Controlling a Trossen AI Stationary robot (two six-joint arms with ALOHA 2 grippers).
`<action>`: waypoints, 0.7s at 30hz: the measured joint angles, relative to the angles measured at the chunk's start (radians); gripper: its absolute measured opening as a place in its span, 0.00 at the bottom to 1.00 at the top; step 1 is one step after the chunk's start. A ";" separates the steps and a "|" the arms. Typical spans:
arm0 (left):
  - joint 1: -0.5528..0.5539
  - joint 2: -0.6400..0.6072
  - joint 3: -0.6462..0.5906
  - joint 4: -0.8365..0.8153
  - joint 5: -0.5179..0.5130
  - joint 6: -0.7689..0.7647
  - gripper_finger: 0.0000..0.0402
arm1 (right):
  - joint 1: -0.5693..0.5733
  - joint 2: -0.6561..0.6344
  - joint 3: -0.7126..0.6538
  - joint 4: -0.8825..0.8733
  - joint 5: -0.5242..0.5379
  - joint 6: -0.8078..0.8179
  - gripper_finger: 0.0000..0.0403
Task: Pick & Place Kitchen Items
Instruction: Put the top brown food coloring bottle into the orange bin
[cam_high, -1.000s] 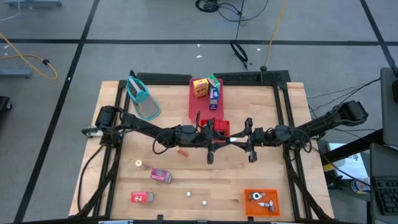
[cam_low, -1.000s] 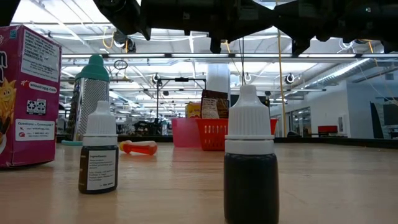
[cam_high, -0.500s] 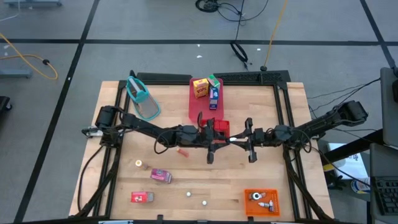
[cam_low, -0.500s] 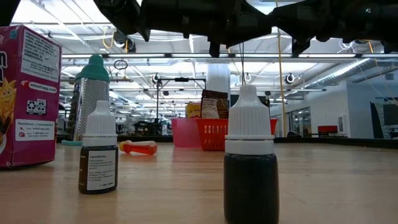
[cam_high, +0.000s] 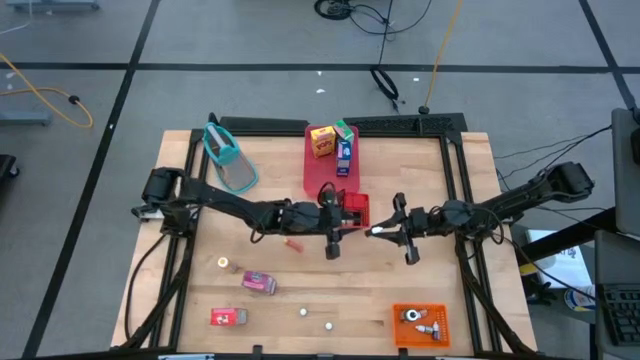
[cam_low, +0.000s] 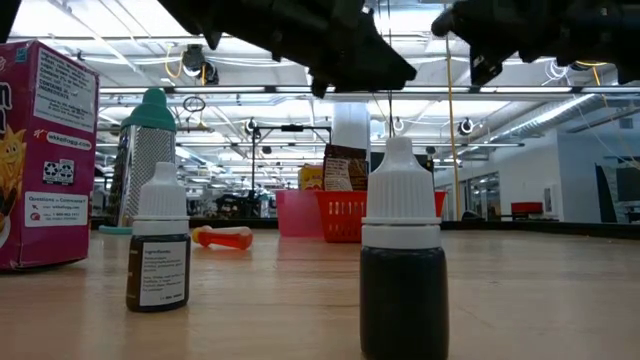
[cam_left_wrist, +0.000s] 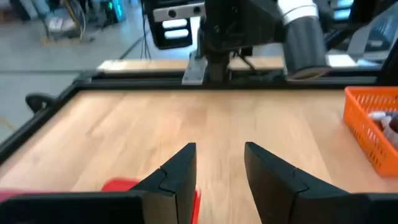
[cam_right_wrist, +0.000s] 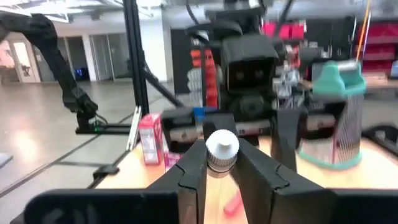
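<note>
handoff looks like the step i'm on: my right tool (cam_right_wrist: 222, 163) is clamped on a small bottle with a white cap (cam_right_wrist: 222, 148), held up off the desk (cam_high: 430, 290) near its middle, facing the left arm. my left tool (cam_left_wrist: 221, 171) has its fingers apart with nothing between them, just beside the little red basket (cam_high: 352, 207).

to do this well i'd keep the right grip firm and level, since the bottle sits right at the fingertips and could pivot. i'd carry it well above the cartons before lowering. i can't tell from here which container it belongs in; the orange bin (cam_high: 419, 323) at the near edge already holds small pieces, so that's my guess.

other items wait on the desk: a pink carton (cam_high: 259, 283), a red carton (cam_high: 228, 317), two dropper bottles (cam_low: 403, 262) near the low camera.
</note>
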 joint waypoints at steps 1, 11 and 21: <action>0.000 -0.009 0.000 -0.024 -0.004 -0.008 0.34 | 0.000 -0.017 0.000 -0.036 -0.004 0.015 0.14; -0.002 -0.067 0.001 -0.181 -0.006 -0.015 0.34 | 0.090 -0.142 -0.001 -0.257 -0.249 0.199 0.14; -0.002 -0.074 0.001 -0.235 -0.006 -0.053 0.34 | 0.315 -0.183 -0.001 -0.405 -0.309 0.334 0.14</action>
